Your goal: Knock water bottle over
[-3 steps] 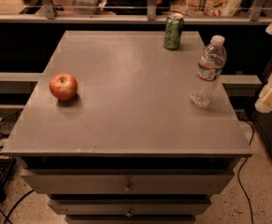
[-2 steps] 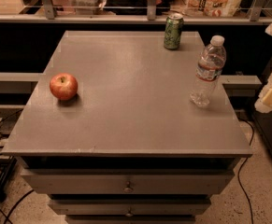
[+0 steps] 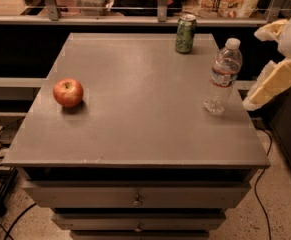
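Note:
The water bottle is clear ribbed plastic with a white cap and a thin label band. It stands upright near the right edge of the grey table. My gripper hangs in the air just off the table's right edge, to the right of the bottle and at about its height. It is open, with one pale finger above and the other below, and a small gap separates it from the bottle. Most of the arm is cut off by the frame's right side.
A green soda can stands at the back edge, left of the bottle. A red apple lies on the left side. Drawers sit under the tabletop. A rail with clutter runs behind, and cables lie on the floor.
My gripper has moved a little to the left, closer to the bottle. The bottle, can and apple have not moved.

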Action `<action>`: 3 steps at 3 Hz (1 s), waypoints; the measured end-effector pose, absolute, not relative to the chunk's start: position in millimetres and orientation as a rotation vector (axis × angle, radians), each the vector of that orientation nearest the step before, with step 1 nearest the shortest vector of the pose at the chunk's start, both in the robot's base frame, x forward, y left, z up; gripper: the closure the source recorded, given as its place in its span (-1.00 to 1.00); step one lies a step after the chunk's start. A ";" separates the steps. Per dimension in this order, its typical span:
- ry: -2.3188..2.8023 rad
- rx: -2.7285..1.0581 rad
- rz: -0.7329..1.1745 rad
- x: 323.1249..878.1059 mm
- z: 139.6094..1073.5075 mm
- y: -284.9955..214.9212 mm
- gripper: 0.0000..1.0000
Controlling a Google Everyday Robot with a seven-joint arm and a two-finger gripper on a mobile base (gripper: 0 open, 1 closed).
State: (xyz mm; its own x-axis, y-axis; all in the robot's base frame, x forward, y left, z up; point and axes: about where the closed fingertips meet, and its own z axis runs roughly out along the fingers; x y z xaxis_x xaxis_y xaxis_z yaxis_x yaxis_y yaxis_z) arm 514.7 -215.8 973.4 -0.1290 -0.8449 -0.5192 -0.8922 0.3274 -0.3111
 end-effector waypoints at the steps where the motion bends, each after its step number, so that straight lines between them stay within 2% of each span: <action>1: 1.899 -1.432 0.217 538.5 962.5 -206.3 -1.00; 2: 1.872 -1.381 0.286 549.8 952.4 -203.1 -1.00; 3: 1.845 -1.350 0.376 561.1 938.8 -192.8 -0.67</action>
